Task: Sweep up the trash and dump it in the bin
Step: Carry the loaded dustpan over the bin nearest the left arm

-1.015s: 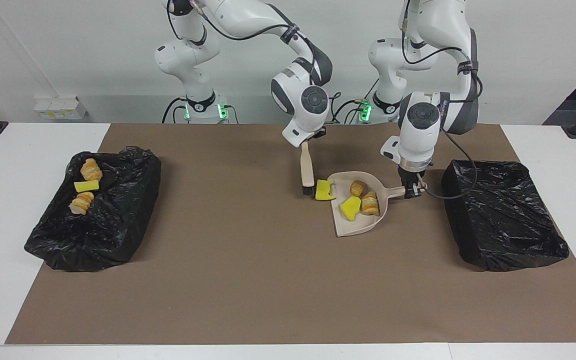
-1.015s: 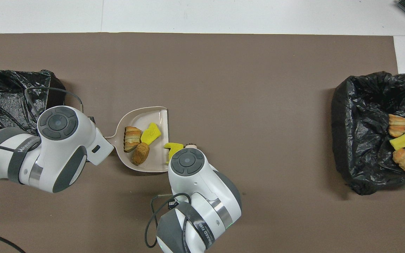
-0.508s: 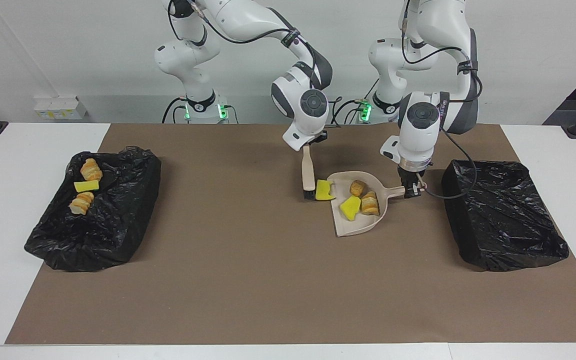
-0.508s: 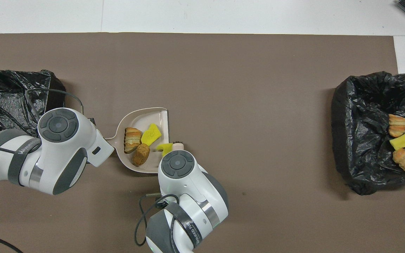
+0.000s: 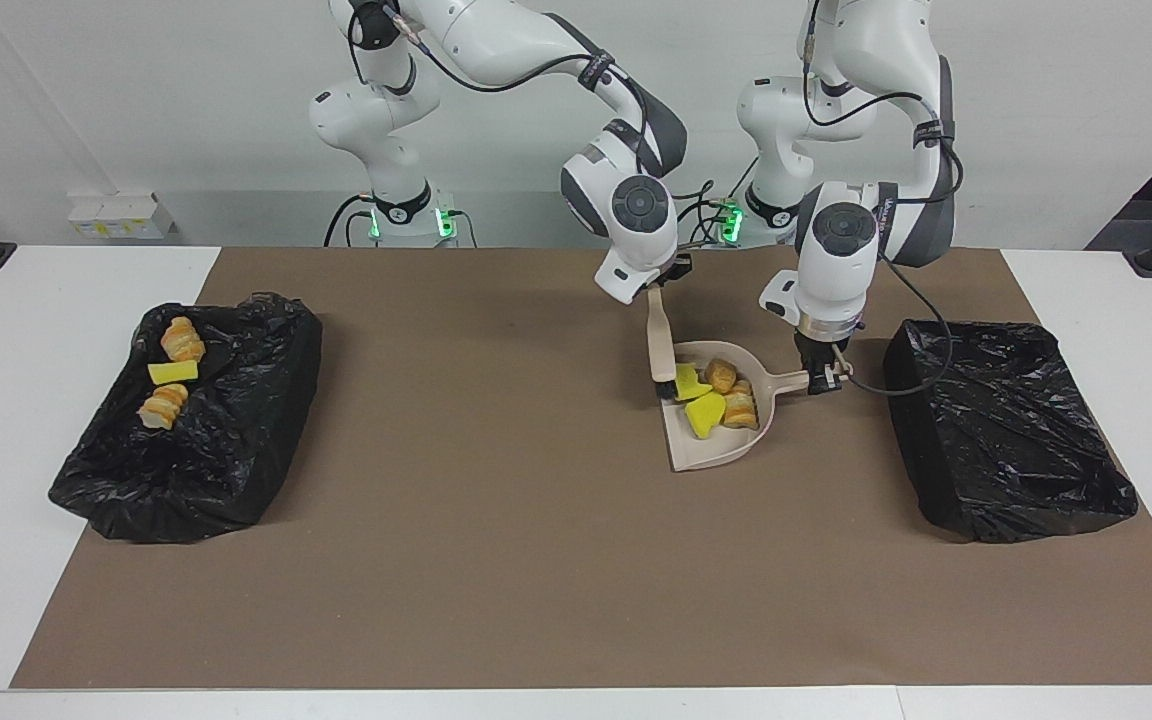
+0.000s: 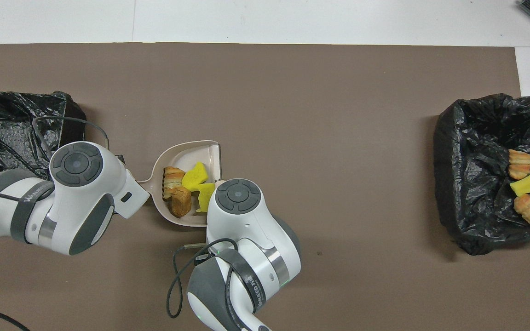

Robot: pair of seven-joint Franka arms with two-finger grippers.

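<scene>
Left claw (image 5: 825, 381) clamped on dustpan (image 5: 711, 450) handle, right claw (image 5: 658, 289) on near-upright brush (image 5: 660, 345); trash (image 5: 704, 413) inside.

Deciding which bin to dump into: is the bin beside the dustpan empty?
Empty, as far as visible: the bin shows only black liner, no scraps.

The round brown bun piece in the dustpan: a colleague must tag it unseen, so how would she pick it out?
Find the beige dustpan mid-mat, its handle held by the left gripper. Four scraps lie inside. The bun piece sits nearest the robots: plain dark brown and rounded, unlike the striped layered pastry and the two yellow sponge pieces.
</scene>
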